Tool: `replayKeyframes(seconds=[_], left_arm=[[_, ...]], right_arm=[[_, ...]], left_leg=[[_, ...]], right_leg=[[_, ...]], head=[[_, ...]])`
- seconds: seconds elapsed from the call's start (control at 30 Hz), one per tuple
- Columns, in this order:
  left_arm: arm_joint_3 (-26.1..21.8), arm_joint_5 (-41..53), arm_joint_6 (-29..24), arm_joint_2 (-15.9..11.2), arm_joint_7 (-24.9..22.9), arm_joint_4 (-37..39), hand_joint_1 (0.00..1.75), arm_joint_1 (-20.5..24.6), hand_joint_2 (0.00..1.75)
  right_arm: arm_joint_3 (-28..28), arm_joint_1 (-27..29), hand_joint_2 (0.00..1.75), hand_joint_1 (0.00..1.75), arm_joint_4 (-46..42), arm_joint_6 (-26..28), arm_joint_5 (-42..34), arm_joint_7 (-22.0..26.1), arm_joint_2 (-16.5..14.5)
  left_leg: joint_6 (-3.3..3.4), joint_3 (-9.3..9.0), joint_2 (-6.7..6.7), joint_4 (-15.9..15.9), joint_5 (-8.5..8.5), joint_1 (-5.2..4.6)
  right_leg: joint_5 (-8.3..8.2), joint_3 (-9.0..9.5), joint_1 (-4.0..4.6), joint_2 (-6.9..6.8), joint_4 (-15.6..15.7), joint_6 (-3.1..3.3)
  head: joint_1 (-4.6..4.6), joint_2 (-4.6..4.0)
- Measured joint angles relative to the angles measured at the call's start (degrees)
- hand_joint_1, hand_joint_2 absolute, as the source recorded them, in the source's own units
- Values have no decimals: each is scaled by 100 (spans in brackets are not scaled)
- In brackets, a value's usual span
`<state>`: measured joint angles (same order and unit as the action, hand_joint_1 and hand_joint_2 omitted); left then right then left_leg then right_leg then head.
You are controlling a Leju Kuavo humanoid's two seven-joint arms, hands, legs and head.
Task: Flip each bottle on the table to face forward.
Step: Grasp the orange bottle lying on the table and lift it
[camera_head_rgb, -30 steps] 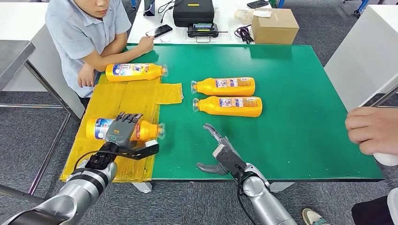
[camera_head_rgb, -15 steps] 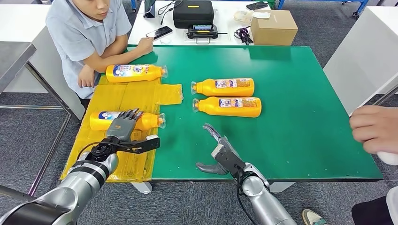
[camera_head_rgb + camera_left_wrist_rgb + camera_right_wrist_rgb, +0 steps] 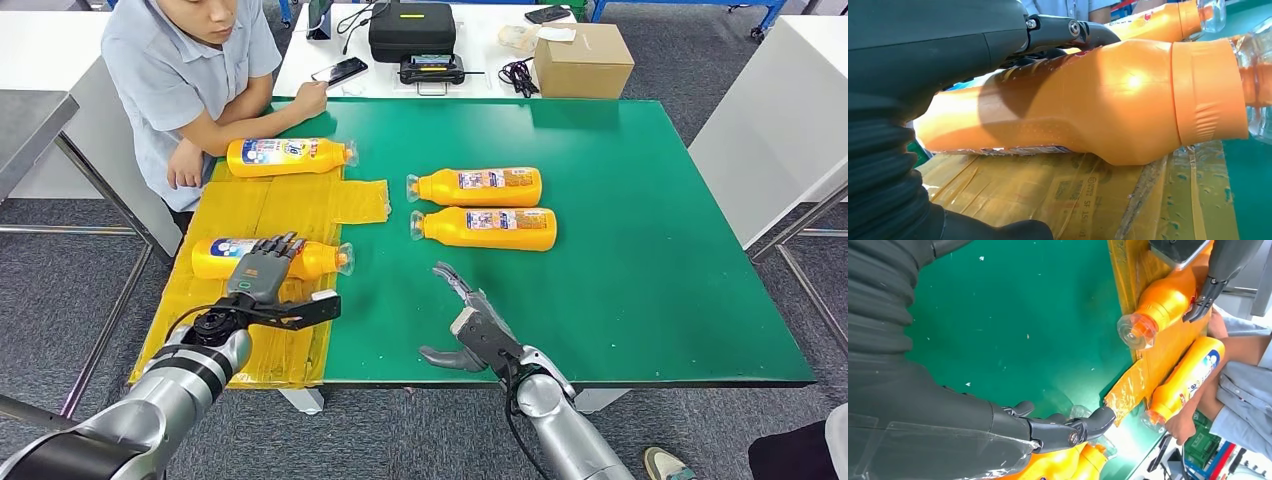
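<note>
Green-topped worktop with a patch of yellow taped sheeting over its left end.

Four orange plastic bottles with clear caps, all lying on their sides:
- Nearest orange bottle on the yellow sheeting, cap pointing right toward the green surface, blue-and-white label at its base end.
- Far-left orange bottle at the back of the sheeting, cap to the right, label up, just in front of a seated person in a grey-blue shirt.
- Two middle orange bottles on the green surface, side by side and nearly parallel, caps to the left: rear one, front one.

Left robot hand lies over the top of the nearest bottle, dark fingers draped across the body, thumb out to the side on the near edge. Left wrist view shows fingers on the bottle's upper surface; whether it is truly gripped I cannot tell.

Right robot hand sits low over the near edge of the worktop, fingers spread, holding nothing, well apart from every bottle.

Behind the worktop, a white table carries a brown cardboard box and a black case.
</note>
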<state>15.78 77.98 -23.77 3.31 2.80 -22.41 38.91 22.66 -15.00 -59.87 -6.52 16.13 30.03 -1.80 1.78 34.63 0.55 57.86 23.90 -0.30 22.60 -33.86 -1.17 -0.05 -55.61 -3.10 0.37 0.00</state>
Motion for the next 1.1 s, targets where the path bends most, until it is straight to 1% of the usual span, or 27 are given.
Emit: replayKeyframes(seconds=[0.2, 0.33, 0.43, 0.53, 0.67, 1.03, 1.1], left_arm=[[78, 90, -804, 109, 29, -164, 0, -167, 175], [257, 218, -1254, 241, -275, -603, 0, -417, 175], [413, 355, -1489, 313, -481, -1036, 0, -639, 175], [539, 350, -1563, 358, -518, -1451, 0, -844, 175], [612, 316, -1564, 380, -514, -1778, 0, -997, 175], [709, 290, -1634, 388, -466, -2094, 0, -1151, 175], [716, 205, -1634, 401, -390, -2204, 0, -1233, 175]], right_arm=[[-30, 35, 175, 0, 6, 68, 55, 20, -9], [-83, 137, 175, 0, 2, 158, 112, 37, -22], [-120, 225, 175, 0, -37, 246, 172, 54, -34], [-153, 294, 175, 0, -102, 317, 232, 66, -44], [-186, 348, 175, 0, -162, 331, 240, 68, -51], [-221, 410, 175, 0, -232, 337, 255, 70, -51], [-251, 457, 87, 0, -298, 332, 178, 74, -55]], left_leg=[[1, 14, 3, 1, 0, -1], [1, 32, 2, 3, 0, -3], [1, 43, 1, 3, 1, -3], [1, 53, 0, 3, 2, -2], [1, 59, -2, 3, 2, -1], [1, 61, -1, 3, 1, -2], [1, 62, -1, 3, 1, -2]], right_leg=[[0, -13, -1, 0, 0, -1], [-1, -29, -1, 0, 0, -2], [-1, -41, -1, 0, 0, -2], [0, -52, 0, 0, 0, -2], [0, -60, 0, 1, 0, -2], [-1, -61, -1, 1, 0, -2], [0, -62, -1, 1, 1, -2]], head=[[1, 0], [1, 0], [1, 0], [0, 0], [1, 0], [0, 0], [0, 0]])
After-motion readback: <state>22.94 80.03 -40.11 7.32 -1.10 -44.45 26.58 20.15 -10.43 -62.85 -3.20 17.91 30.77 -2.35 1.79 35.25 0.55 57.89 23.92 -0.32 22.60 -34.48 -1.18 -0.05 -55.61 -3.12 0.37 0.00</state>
